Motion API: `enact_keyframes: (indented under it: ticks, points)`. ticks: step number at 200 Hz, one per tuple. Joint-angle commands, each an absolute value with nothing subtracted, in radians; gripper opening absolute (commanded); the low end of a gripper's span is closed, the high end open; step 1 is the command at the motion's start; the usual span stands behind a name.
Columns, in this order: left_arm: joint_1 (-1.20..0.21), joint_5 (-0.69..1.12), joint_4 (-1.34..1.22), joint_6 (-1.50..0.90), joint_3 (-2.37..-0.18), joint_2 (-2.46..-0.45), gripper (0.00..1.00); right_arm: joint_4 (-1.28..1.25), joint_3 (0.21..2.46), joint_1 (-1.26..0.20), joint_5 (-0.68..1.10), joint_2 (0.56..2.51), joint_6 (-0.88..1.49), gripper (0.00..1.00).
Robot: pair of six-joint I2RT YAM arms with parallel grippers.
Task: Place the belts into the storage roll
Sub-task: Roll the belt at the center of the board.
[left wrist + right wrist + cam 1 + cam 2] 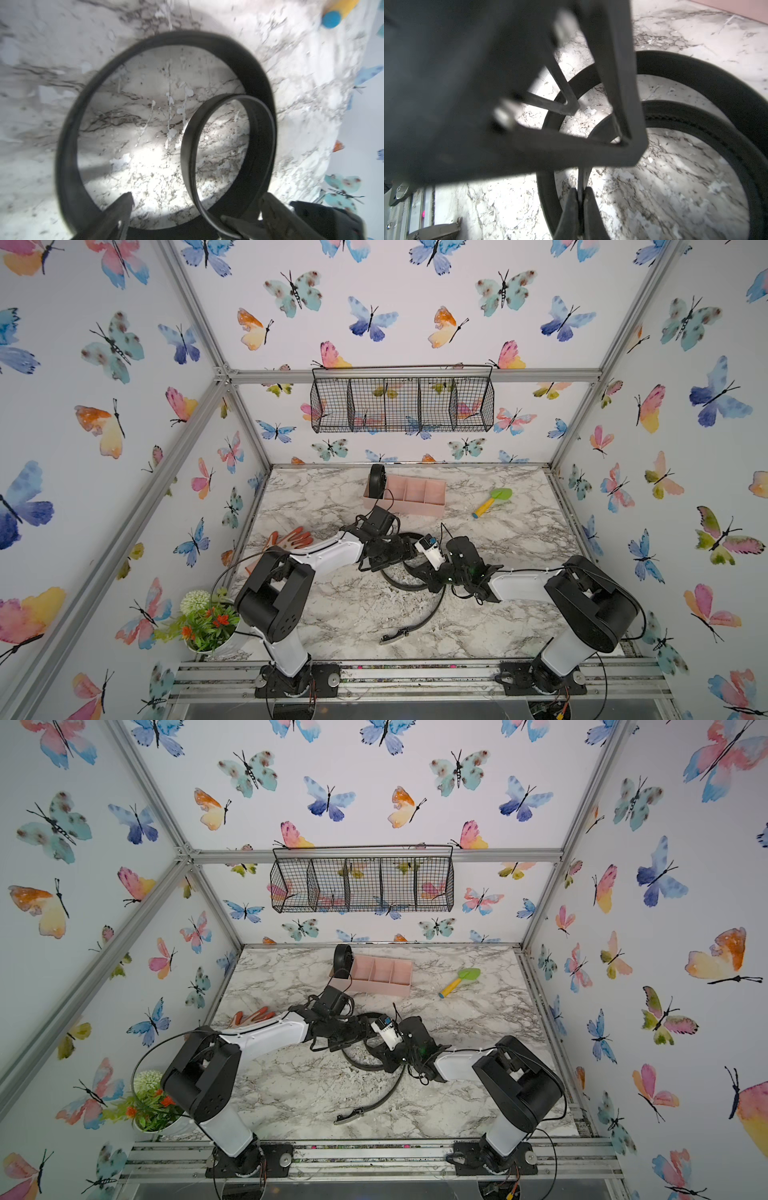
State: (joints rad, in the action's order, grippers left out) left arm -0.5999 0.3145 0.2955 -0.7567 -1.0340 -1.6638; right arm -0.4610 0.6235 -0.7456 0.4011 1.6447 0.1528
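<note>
Black leather belt [245, 60] lies in slack coils on the marble table [332, 614], robot-side of the storage roll [415, 508]. Right gripper [580, 192] is clamped on its strap edge. Left gripper [197, 199] straddles the inner coil, jaws wide apart. Second belt [377, 480], rolled, stands in the roll's end compartment, on the left-arm side.

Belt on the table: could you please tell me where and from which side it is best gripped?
Probably the belt's inner loop, from above, one finger inside and one outside. It stands on edge there, so the thin wall fits between jaws; the right gripper is shut on it that way. The buckle end lies flat, harder to pinch.
</note>
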Motion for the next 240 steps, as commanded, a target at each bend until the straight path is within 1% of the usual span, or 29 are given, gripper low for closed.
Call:
enact_keyframes:
  ticks: [1,17,28,41,54,65,85,92,97,103,119,139,154,163,175,192,208,240]
  points:
    - [-0.565,0.301,0.265,-0.791,-0.973,-1.536,0.98,-0.445,0.634,-0.749,0.410,1.625,0.145,0.03]
    - [-0.538,0.266,0.272,-0.800,-0.926,-1.424,0.98,-0.431,0.637,-0.749,0.406,1.621,0.134,0.03]
    - [-0.534,0.200,0.276,-0.808,-0.891,-1.329,0.98,-0.422,0.640,-0.749,0.402,1.621,0.130,0.03]
    - [-0.536,0.170,0.232,-0.808,-0.816,-1.210,0.98,-0.412,0.643,-0.749,0.397,1.622,0.122,0.03]
    - [-0.538,0.200,0.071,-0.788,-0.697,-1.102,0.98,-0.399,0.647,-0.747,0.381,1.623,0.113,0.03]
    - [-0.537,0.223,-0.026,-0.825,-0.584,-1.017,0.98,-0.389,0.652,-0.747,0.372,1.623,0.107,0.03]
    - [-0.537,0.304,-0.206,-0.856,-0.432,-0.956,0.98,-0.368,0.667,-0.745,0.368,1.626,0.092,0.03]
    - [-0.538,0.353,-0.205,-0.831,-0.425,-0.959,0.98,-0.357,0.675,-0.744,0.365,1.628,0.088,0.03]
    - [-0.538,0.389,-0.151,-0.799,-0.439,-0.962,0.98,-0.350,0.680,-0.743,0.362,1.629,0.083,0.03]
    - [-0.544,0.362,-0.086,-0.777,-0.454,-0.970,0.98,-0.345,0.685,-0.740,0.361,1.631,0.078,0.03]
    - [-0.612,0.352,-0.019,-0.699,-0.476,-0.994,0.98,-0.330,0.701,-0.730,0.366,1.631,0.067,0.03]
    - [-0.821,0.143,0.108,-0.594,-0.545,-1.019,0.98,-0.294,0.725,-0.712,0.375,1.634,0.048,0.03]
    - [-0.941,0.026,0.214,-0.557,-0.615,-1.096,0.98,-0.265,0.742,-0.696,0.391,1.632,0.036,0.03]
    - [-0.980,0.007,0.240,-0.551,-0.635,-1.143,1.00,-0.253,0.750,-0.687,0.401,1.632,0.030,0.03]
    - [-1.027,0.000,0.243,-0.543,-0.651,-1.190,0.98,-0.234,0.759,-0.676,0.412,1.632,0.024,0.03]
    - [-1.100,-0.056,0.275,-0.523,-0.689,-1.260,0.93,-0.204,0.774,-0.668,0.420,1.640,0.021,0.03]
    - [-1.156,-0.120,0.338,-0.516,-0.742,-1.350,0.92,-0.196,0.778,-0.658,0.434,1.646,0.020,0.03]
    - [-1.240,-0.168,0.341,-0.486,-0.810,-1.485,0.92,-0.202,0.781,-0.642,0.459,1.660,0.031,0.03]
